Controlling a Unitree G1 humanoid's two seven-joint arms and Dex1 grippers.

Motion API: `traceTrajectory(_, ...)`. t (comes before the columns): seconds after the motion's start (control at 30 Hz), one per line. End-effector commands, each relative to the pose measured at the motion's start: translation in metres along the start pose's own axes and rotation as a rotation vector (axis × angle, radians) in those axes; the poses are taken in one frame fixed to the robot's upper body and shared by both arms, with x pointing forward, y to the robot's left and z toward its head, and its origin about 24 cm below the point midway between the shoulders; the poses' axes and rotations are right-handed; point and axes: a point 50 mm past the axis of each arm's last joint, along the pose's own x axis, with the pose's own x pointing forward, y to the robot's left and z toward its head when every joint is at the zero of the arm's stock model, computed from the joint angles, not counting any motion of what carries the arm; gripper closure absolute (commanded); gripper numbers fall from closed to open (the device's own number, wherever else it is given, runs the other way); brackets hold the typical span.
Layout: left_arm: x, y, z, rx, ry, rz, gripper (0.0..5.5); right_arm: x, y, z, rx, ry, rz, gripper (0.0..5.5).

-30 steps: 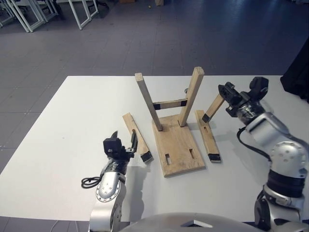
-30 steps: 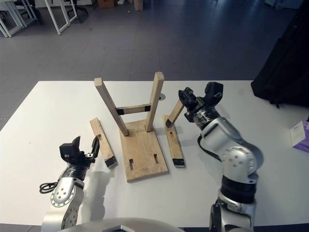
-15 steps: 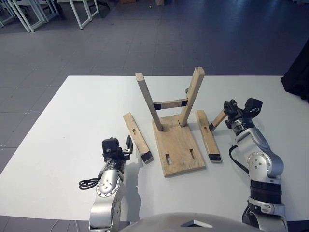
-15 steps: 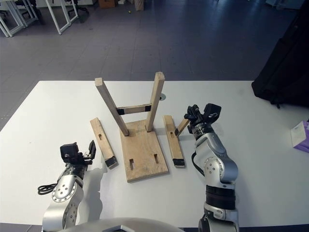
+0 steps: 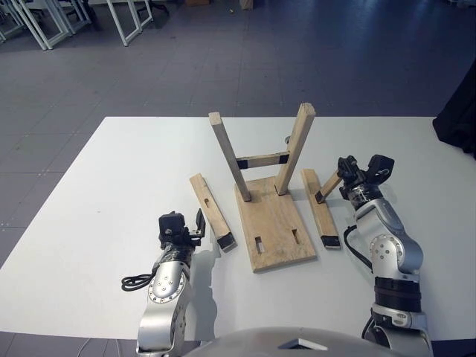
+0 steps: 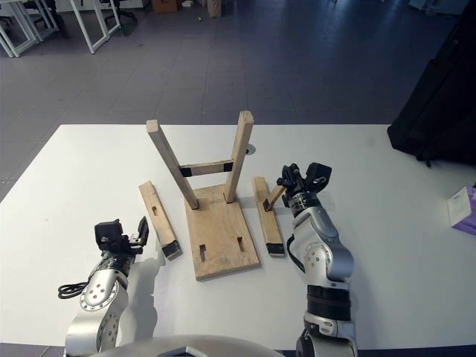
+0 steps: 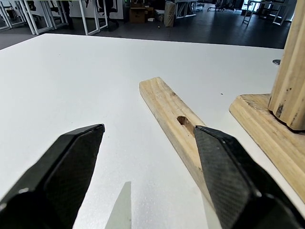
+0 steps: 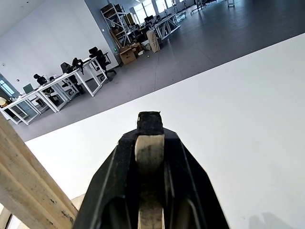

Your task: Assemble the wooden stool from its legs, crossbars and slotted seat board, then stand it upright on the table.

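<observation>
Wooden crossbar (image 5: 328, 188) in right gripper (image 5: 341, 177)

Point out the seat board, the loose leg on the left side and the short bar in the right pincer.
seat board (image 5: 272, 216), left eye view, bare middle
loose leg (image 5: 210, 210), left eye view, mid length
short bar (image 5: 328, 189), left eye view, its free half

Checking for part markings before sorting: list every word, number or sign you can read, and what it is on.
None can be read.
Seat board and upright legs: bare wood, no markings.
Purple box at the table's right side: too small to tell.
</observation>
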Motion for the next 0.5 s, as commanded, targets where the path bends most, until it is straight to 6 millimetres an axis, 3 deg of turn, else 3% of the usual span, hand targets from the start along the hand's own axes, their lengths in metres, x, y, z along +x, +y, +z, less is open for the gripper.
traceTrajectory(0.03, 0.000, 0.000, -0.003, 0.017, 0.025, -0.008, 2.04, -0.005, -0.011, -0.017, -0.236, 0.091, -0.068, 5.11)
traceTrajectory(0.17, 0.000, 0.000, -0.004, 0.025, 0.028, -0.007, 2.04, -0.010, -0.010, -0.026, -0.364, 0.106, -0.079, 5.11)
traceTrajectory(0.4, 0.001, 0.003, -0.003, 0.042, 0.033, -0.012, 2.04, -0.034, -0.041, -0.070, -0.254, 0.152, -0.218, 5.11)
traceTrajectory(0.5, 0.002, 0.005, -0.003, 0.051, 0.037, -0.022, 2.04, -0.045, -0.045, -0.088, -0.252, 0.183, -0.233, 5.11)
